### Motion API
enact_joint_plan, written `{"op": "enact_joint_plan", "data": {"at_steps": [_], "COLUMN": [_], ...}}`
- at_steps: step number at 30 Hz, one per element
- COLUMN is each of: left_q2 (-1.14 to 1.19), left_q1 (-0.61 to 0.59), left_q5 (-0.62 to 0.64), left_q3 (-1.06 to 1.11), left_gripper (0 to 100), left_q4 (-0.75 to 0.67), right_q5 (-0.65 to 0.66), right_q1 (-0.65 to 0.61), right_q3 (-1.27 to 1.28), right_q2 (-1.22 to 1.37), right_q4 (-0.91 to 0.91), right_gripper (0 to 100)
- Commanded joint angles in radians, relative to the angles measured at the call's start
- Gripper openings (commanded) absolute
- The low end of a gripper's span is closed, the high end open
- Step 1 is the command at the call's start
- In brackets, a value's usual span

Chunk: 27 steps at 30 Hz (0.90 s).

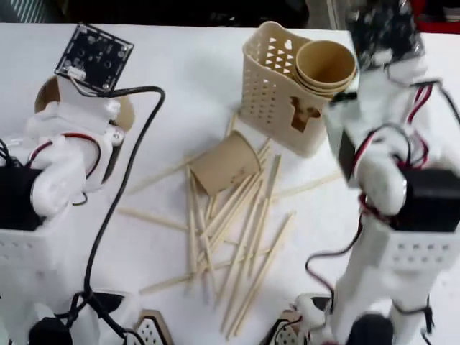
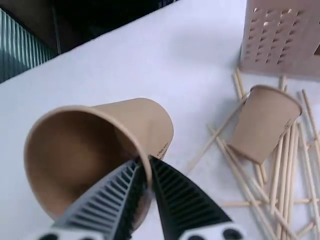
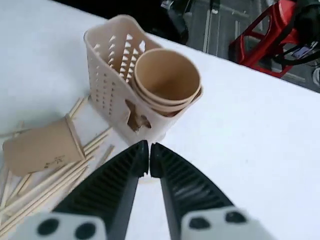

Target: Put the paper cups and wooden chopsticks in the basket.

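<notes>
Your left jaws were clenched on the rim of the held cup [image 2: 100, 145], with the cup's wall pinched between them. That cup was tipped on its side, its open mouth turned toward the wrist camera, over the far left part of the white counter [image 1: 194, 65] and well apart from the basket [image 1: 269, 86]. From above, your left arm [image 1: 65, 144] covered most of it, and brown showed on either side of the arm. Whether the cup touched the counter could not be told.

Your right jaws were pressed together with nothing between them. They hung near the basket, on the side toward your right arm [image 1: 388, 165].

The basket stood upright at the far middle of the counter. The nested cups [image 1: 327, 66] sat mouth-up in the end of it nearest your right arm, one inside another, their rims rising above the basket's wall.

The fallen cup [image 1: 226, 164] lay on its side on top of the chopsticks [image 1: 237, 230], near the basket, with its mouth turned toward the basket.

The chopsticks were strewn loose on the counter between your two arms. They spread from the foot of the basket toward the near edge, and many crossed one another. A few lay right against the basket's base. A black cable [image 1: 115, 201] ran from your left arm down across the counter beside them.
</notes>
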Motion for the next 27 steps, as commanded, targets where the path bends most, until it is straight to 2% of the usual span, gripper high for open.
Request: {"op": "enact_joint_plan", "data": {"at_steps": [1,7,16,23,27], "left_q2": [-0.028,-0.028,0.016,0.159,0.217], "left_q1": [0.094,0.2,0.337,0.384,0.43], "left_q5": [0.072,0.106,0.104,0.101,0.098], "left_q3": [-0.084,-0.08,-0.081,-0.089,-0.089], "left_gripper": [2,2,2,2,2], "left_q4": [-0.092,-0.236,-0.434,-0.532,-0.606], "right_q5": [0.012,0.011,-0.051,-0.055,-0.127], "right_q1": [-0.004,0.041,0.143,0.153,0.156], "right_q3": [0.196,0.554,1.115,1.363,1.467], "right_q2": [-0.145,-0.334,-0.581,-0.714,-0.76], "right_q4": [-0.033,-0.133,-0.432,-0.578,-0.661], "right_gripper": [1.9,1.9,1.8,1.8,1.8]}}
